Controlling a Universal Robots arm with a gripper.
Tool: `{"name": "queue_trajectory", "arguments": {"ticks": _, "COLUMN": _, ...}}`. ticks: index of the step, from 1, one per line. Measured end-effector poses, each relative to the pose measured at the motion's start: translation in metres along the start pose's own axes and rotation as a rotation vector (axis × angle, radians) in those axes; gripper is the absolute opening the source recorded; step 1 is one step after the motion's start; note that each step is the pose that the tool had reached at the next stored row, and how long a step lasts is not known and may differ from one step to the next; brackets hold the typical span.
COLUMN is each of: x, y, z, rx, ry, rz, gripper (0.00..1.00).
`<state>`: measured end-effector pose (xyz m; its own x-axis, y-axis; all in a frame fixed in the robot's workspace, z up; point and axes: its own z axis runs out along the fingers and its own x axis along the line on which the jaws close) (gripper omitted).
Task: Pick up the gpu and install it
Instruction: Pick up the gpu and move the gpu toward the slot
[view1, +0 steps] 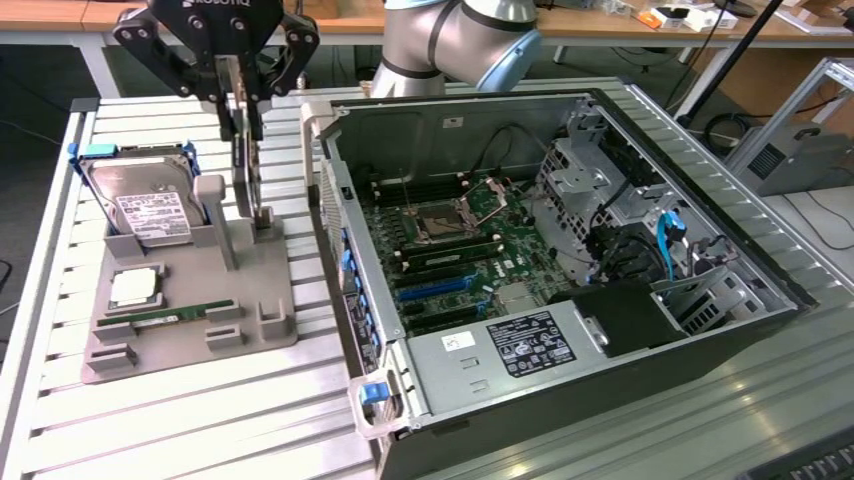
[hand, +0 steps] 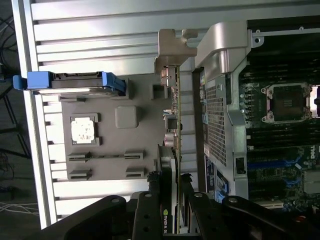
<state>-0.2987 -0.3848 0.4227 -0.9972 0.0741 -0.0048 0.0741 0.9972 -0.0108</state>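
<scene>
Slatted aluminium tabletop carries a grey plastic parts holder and an open black computer case. A black robot gripper clamps the top edge of the thin dark gpu card, which stands upright over the holder, just beside the case.

Jaws downward, in narrow grip.

This is a robotics lab or workshop. A robot arm stands at a slatted metal bench carrying an open computer case and a grey holder of loose parts. Cluttered wooden desks and a metal frame stand behind.
</scene>
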Motion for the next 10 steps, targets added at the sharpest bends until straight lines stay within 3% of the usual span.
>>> {"name": "queue_trajectory", "arguments": {"ticks": 10, "x": 0.0000, "y": -0.0001, "z": -0.0053, "rx": -0.0004, "ry": 0.0000, "rz": 0.000, "gripper": 0.27}}
